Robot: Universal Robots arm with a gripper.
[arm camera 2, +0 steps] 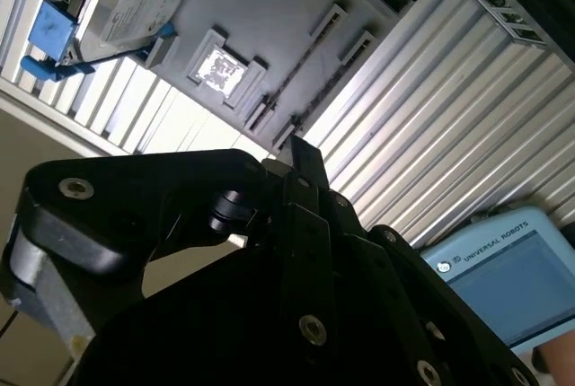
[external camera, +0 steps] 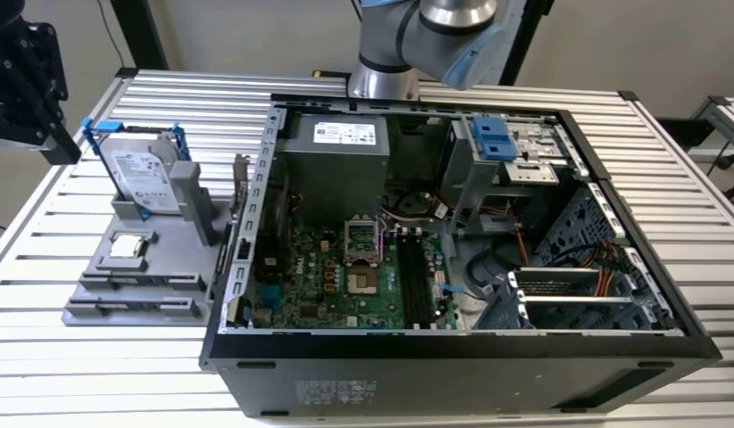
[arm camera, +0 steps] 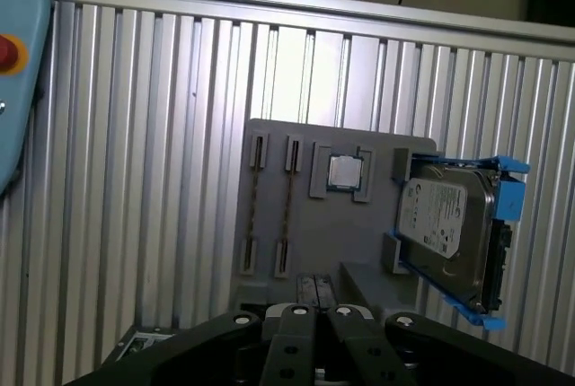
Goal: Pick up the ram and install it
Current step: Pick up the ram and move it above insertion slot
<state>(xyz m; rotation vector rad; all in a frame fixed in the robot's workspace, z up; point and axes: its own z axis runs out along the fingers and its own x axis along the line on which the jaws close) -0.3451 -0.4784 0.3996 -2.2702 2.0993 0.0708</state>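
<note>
1. Gripper [external camera: 55, 143], exterior view: you'll find it hanging over the table's [external camera: 164, 89] edge on the exterior view's left, near the tray's [external camera: 93, 314] hard-drive [external camera: 141, 169] end. The ram [external camera: 141, 283] stands on edge in a slot at the tray's opposite end.
2. Second wrist view: fingers [arm camera 2: 301, 162] are pressed together with nothing between them, above the tray [arm camera 2: 287, 9].
3. First wrist view: the gripper [arm camera: 316, 292] is closed and empty. The ram [arm camera: 286, 211] is slotted in the tray, with the processor [arm camera: 342, 172] between it and the hard drive.

We take this for a robotics lab: ribbed aluminium worktop [external camera: 105, 374], opened computer case [external camera: 462, 383], blue teach pendant [arm camera 2: 503, 269].
</note>
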